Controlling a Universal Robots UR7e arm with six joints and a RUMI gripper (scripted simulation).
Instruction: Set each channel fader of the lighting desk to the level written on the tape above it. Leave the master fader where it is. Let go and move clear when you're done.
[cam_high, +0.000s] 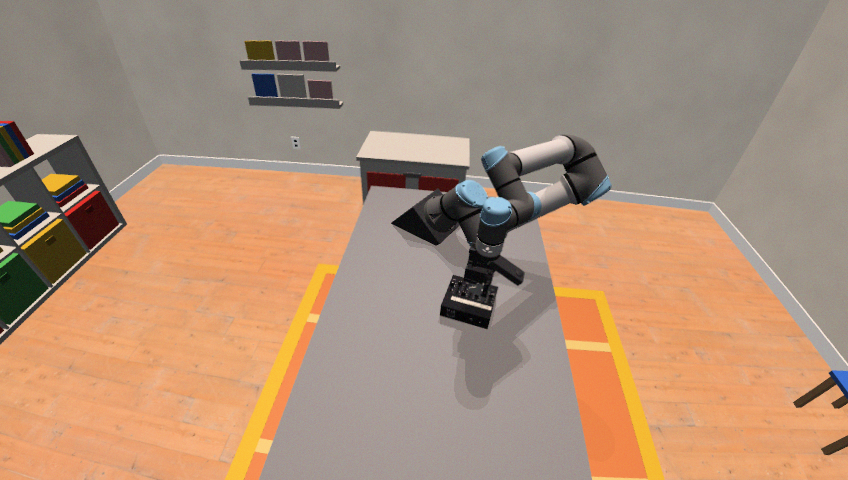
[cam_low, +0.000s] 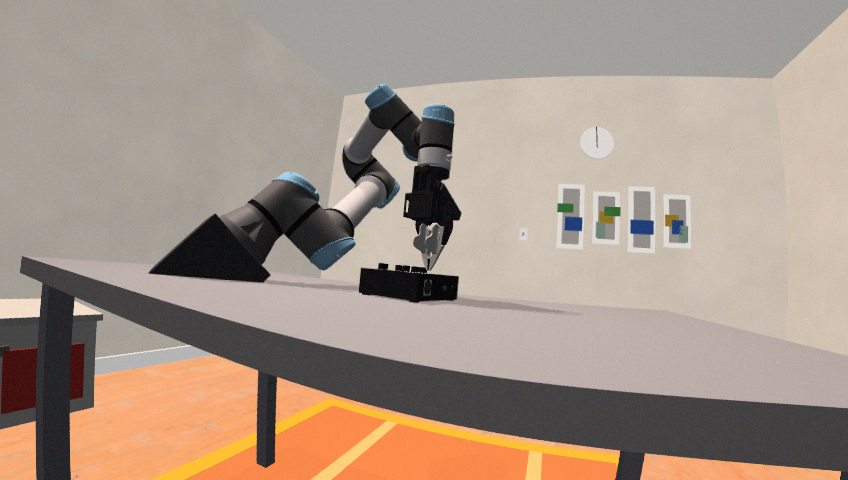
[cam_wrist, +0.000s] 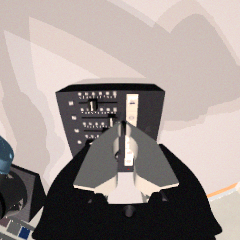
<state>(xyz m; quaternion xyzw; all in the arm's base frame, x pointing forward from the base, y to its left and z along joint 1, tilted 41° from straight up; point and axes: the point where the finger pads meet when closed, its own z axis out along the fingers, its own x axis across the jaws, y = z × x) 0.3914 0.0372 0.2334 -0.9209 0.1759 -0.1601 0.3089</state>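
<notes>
The lighting desk (cam_high: 468, 301) is a small black box on the grey table. It also shows in the side view (cam_low: 408, 284) and in the wrist view (cam_wrist: 111, 115). Its top carries rows of fader slots with dark caps (cam_wrist: 93, 105) and a pale tape strip (cam_wrist: 131, 108). My gripper (cam_low: 429, 263) is shut with nothing between the fingers. It points straight down, with its tips right at the desk's top. In the wrist view the shut fingers (cam_wrist: 121, 126) cover the near part of the panel and stand beside one fader cap (cam_wrist: 111, 120). The tape's writing is too small to read.
The arm's black base wedge (cam_high: 421, 221) sits on the table behind the desk. A white cabinet (cam_high: 412, 159) stands beyond the table's far end. A shelf unit with coloured boxes (cam_high: 41, 220) stands at the left wall.
</notes>
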